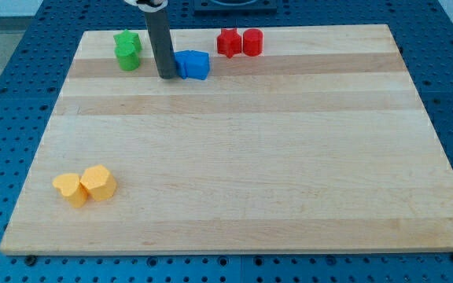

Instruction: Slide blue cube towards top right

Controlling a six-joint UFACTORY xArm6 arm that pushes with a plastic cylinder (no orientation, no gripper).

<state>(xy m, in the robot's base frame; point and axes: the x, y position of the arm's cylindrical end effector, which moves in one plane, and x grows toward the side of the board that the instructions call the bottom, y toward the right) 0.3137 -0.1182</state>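
Note:
The blue cube (193,64) sits near the view's top, left of centre, on the wooden board (234,157). A second blue piece seems to lie against its left side, partly hidden by the rod. My tip (167,76) rests on the board just left of the blue cube, touching or nearly touching its left side. The dark rod rises straight up from there and leaves the view at the top.
A green star block (126,40) and a green cylinder-like block (129,56) stand left of my tip. A red star block (228,42) and a red cylinder (252,42) stand right of the blue cube. Two yellow blocks (85,186) lie at the bottom left.

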